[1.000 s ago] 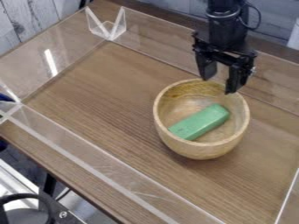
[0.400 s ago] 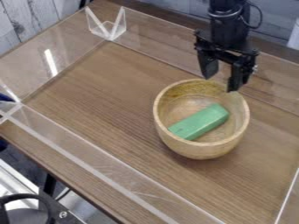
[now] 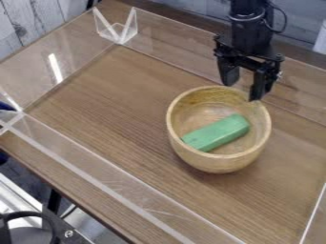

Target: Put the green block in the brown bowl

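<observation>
Green block (image 3: 214, 133) lies flat inside brown bowl (image 3: 219, 128), long axis tilted toward 2 o'clock. My gripper (image 3: 247, 78) hangs over bowl rim at 1 o'clock, jaws spread wide, empty. Block judged rigid, light, smooth; if re-gripping, pinch across narrow width at mid-length.

A wood-grain bench (image 3: 102, 105) is seen below and left of the gripper (image 3: 247, 81), enclosed by clear plastic walls (image 3: 76, 38); pale boards (image 3: 26, 19) are seen far left.

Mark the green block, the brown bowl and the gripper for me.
green block (image 3: 215, 133), camera view, middle of its top face
brown bowl (image 3: 186, 151), camera view, near-left rim
gripper (image 3: 247, 78), camera view, gap between its open jaws
</observation>
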Available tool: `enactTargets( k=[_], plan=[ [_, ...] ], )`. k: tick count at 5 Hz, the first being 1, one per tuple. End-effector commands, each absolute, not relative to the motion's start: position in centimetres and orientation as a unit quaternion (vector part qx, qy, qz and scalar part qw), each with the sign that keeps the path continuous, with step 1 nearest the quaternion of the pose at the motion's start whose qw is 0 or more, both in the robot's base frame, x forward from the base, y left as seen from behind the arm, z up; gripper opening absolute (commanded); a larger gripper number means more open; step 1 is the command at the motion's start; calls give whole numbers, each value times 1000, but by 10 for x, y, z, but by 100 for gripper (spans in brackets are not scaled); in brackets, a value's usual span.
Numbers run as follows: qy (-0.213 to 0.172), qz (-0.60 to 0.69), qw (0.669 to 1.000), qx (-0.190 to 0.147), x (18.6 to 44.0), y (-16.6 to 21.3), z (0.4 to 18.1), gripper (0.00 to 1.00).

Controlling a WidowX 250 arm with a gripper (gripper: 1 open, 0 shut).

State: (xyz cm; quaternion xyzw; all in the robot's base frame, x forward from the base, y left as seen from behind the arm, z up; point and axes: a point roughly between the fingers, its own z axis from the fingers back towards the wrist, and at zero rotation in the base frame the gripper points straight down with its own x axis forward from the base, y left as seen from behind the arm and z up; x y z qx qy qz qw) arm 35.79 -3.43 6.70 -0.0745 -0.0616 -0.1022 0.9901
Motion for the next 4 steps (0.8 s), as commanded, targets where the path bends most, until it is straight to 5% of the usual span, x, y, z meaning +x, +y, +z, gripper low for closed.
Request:
enactTargets(
  k=[1, 4],
  plan=[
    [-91, -103, 988, -70, 370, -33, 81, 100],
    [-86, -100, 989, -67, 375, -34, 71, 100]
  ],
)
